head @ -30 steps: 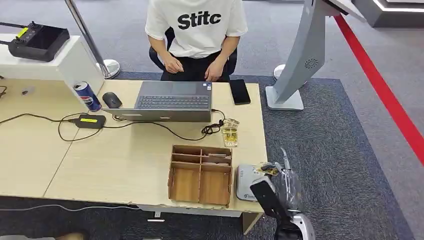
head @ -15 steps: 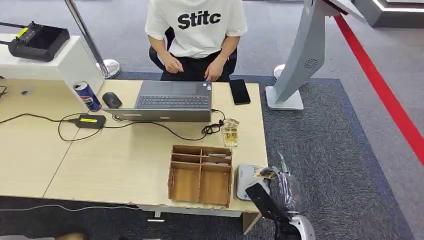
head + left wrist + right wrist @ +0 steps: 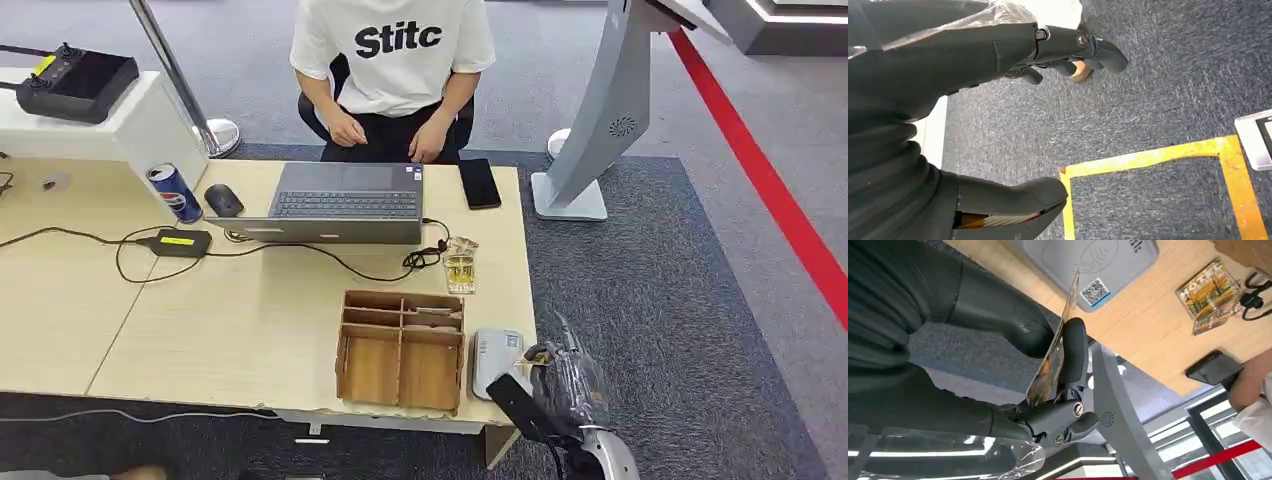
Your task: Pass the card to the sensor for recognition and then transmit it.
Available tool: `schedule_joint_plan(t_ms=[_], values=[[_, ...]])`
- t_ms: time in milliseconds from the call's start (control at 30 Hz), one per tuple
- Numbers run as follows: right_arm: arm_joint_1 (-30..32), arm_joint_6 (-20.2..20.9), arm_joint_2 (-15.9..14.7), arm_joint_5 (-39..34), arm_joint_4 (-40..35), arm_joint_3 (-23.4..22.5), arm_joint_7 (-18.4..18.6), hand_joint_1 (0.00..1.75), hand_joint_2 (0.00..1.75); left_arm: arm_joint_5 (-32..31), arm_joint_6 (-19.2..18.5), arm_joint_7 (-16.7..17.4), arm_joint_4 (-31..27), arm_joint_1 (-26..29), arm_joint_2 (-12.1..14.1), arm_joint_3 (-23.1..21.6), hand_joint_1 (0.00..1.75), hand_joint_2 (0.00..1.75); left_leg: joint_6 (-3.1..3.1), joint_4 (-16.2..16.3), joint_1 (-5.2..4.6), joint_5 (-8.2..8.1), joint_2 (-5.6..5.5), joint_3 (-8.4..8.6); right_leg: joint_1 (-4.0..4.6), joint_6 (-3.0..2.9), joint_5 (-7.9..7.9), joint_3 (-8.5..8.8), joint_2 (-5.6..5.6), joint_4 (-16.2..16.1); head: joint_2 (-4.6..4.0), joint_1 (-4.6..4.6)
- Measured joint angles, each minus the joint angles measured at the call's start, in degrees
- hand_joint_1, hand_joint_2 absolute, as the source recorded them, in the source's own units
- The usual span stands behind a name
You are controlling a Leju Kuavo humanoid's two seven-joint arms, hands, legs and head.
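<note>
My right hand [image 3: 560,375] sits off the desk's near right corner, just beside the grey sensor [image 3: 497,358]. In the right wrist view the card [image 3: 1053,352] is pinched between the thick thumb and a dark finger [image 3: 1074,352], standing on edge with its upper corner over the sensor's [image 3: 1088,260] printed face; I can't tell whether card and sensor touch. From the head view the card [image 3: 536,352] is a small yellowish sliver at the fingertips, too small to read.

Sensor lies flat at the desk's [image 3: 250,320] near right corner, just beside the wooden organizer [image 3: 402,350], which sits at the near edge. Farther in along the right edge: two clear-and-yellow hotel cards [image 3: 460,268] next to a coiled cable [image 3: 425,255]. Laptop [image 3: 340,203] and black phone [image 3: 480,183] at the far edge, facing a seated person [image 3: 392,70].

My left hand [image 3: 998,65] hangs over grey carpet with yellow floor tape [image 3: 1158,155]; fingers [image 3: 1098,47] extended, thumb well apart, holding nothing.
</note>
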Motion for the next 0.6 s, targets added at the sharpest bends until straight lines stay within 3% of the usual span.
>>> schedule_joint_plan(t_ms=[600], values=[[-0.1,2.7,-1.8,1.2,-0.3,1.6,0.6,1.75,1.75,-0.6,-0.4,0.1,0.0,-0.2,0.1,0.0,0.00,1.75,0.00,0.0,0.00,0.00,0.00,0.00,0.00,0.00,0.00,0.00,0.00,0.0,0.00,0.00]])
